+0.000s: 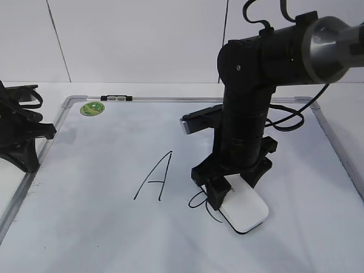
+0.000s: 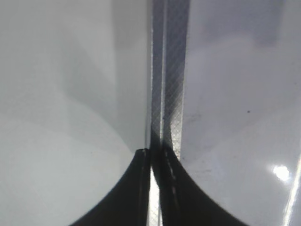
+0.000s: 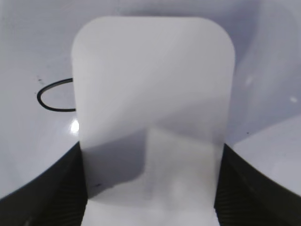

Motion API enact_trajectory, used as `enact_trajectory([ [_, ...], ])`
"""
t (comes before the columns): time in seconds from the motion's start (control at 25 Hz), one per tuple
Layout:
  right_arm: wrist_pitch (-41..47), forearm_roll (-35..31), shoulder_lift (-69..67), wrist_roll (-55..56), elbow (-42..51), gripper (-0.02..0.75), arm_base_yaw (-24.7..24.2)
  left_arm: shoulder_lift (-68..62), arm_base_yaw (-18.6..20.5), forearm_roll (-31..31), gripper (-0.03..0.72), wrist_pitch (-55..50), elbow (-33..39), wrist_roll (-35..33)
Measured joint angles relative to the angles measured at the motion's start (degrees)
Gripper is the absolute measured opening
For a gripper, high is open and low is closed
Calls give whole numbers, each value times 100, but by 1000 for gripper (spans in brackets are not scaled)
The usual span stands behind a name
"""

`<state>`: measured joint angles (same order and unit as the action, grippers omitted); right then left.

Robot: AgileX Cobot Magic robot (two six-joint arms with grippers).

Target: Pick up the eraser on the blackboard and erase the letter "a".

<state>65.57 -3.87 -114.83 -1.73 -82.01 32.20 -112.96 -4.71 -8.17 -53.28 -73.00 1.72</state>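
The white eraser [image 1: 244,210] lies flat on the blackboard [image 1: 102,193], right of centre. My right gripper [image 1: 234,187] reaches down over it, and both black fingers press against its long sides [image 3: 151,149], so it is shut on the eraser [image 3: 153,80]. The letter "a" [image 1: 198,200] sits just left of the eraser; only its loop [image 3: 51,96] and thin tail show, the rest is under the eraser. My left gripper [image 1: 31,162] is shut and holds nothing, resting at the board's left edge over the silver frame [image 2: 167,94].
A tall slanted capital "A" [image 1: 154,177] is drawn left of the eraser. A round green sticker [image 1: 92,108] and a small black clip [image 1: 116,98] sit at the board's top left. The silver frame [image 1: 335,148] borders the board.
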Motion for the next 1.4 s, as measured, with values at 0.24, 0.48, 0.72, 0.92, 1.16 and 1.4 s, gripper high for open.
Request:
enact_trajectory([
  [0.24, -10, -32, 0, 0, 0, 552, 0, 0, 0, 0, 15, 10, 0, 0],
  [0.48, -10, -43, -13, 0, -3, 552, 83, 0, 0, 0, 15, 10, 0, 0],
  [0.72, -46, 6, -25, 0, -13, 552, 478, 0, 0, 0, 15, 10, 0, 0],
  [0.92, -27, 26, -28, 0, -13, 552, 666, 0, 0, 0, 15, 10, 0, 0],
  [1.16, -3, -12, -38, 0, -15, 552, 703, 0, 0, 0, 15, 10, 0, 0],
  [1.4, 19, 104, -38, 173, -15, 552, 714, 0, 0, 0, 15, 10, 0, 0],
])
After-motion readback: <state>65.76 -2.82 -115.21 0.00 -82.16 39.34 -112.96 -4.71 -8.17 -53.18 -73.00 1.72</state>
